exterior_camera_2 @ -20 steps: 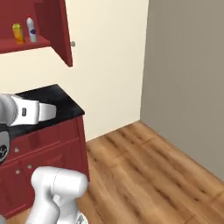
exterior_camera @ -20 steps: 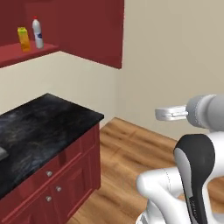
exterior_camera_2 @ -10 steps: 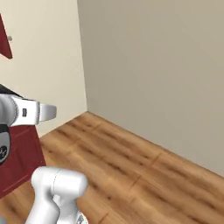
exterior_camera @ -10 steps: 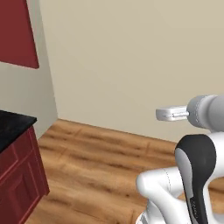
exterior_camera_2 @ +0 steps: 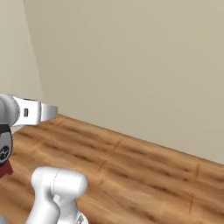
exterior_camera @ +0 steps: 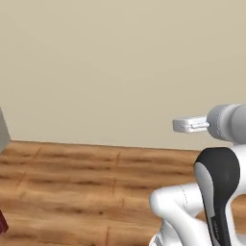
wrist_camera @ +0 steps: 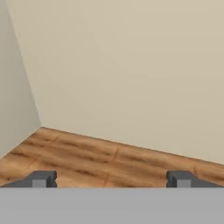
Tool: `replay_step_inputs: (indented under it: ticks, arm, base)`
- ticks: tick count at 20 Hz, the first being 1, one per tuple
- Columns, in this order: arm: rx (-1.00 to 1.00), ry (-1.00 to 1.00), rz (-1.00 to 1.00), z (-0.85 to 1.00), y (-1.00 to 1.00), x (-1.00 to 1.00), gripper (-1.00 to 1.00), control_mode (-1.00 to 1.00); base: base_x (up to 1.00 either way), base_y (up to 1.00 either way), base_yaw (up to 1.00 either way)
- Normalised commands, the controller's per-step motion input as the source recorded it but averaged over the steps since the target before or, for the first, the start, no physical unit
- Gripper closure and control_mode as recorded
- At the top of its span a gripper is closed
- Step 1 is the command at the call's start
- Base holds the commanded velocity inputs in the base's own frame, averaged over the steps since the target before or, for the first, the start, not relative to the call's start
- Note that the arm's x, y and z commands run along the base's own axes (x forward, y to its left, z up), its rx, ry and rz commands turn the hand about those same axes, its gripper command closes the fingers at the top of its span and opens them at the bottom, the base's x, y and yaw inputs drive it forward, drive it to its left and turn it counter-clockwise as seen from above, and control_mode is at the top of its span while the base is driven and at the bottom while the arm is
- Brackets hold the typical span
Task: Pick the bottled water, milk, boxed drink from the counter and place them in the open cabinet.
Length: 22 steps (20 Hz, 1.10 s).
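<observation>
1. Hand (wrist_camera: 110, 179) spread wide: fingertips (wrist_camera: 41, 178) sat far apart at the bottom of the hand view, with nothing between them. Held nothing.
2. Pointed roughly level at a bare beige wall (wrist_camera: 131, 65) over a wood plank floor (wrist_camera: 96, 153). A wall corner ran down the left of the hand view.
3. Both base views gave the same wall (exterior_camera: 120, 62) and floor (exterior_camera: 86, 182), with the arm (exterior_camera: 216, 192) folded close over the base.
4. Could not place the water bottle, milk carton or drink box from these pictures. Same for the desk and the open cabinet.
5. Only clue: a dark red sliver (exterior_camera: 2, 226) at the lower left edge of the left base view, and a similar red patch (exterior_camera_2: 3, 168) low on the left of the right base view. Read as a kitchen unit, though too little of it to be sure.
6. Judged from that: the task's things most likely lay off to the left of the hand, outside what it faced. The coming move was more of the base's turn to the right, away from the red unit, before any reach.
7. Long axis of any of the three things: could not tell.
8. Only one arm, so no choice of nearer hand.
9. Brands, labels, writing: nothing readable. A small mark on the arm's dark link was too blurred to make out.
</observation>
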Motion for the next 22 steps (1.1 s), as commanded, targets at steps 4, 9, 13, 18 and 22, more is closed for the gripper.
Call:
replay_step_inputs:
  ticks: [4,9,13,18,22]
  arm:
    - [0.00,0.00,0.00,0.00,0.00,0.00,-1.00,1.00]
    - [0.00,0.00,0.00,0.00,0.00,0.00,-1.00,1.00]
    - [0.00,0.00,0.00,0.00,0.00,0.00,-1.00,1.00]
    - [0.00,0.00,0.00,0.00,0.00,0.00,-1.00,1.00]
    - [0.00,0.00,0.00,0.00,0.00,0.00,-1.00,1.00]
  base:
    - [-0.58,0.00,-0.37]
    - [-0.43,0.00,-0.35]
    - [-0.33,-0.14,-0.36]
    - [-0.35,-0.29,-0.28]
    - [-0.40,-0.23,-0.23]
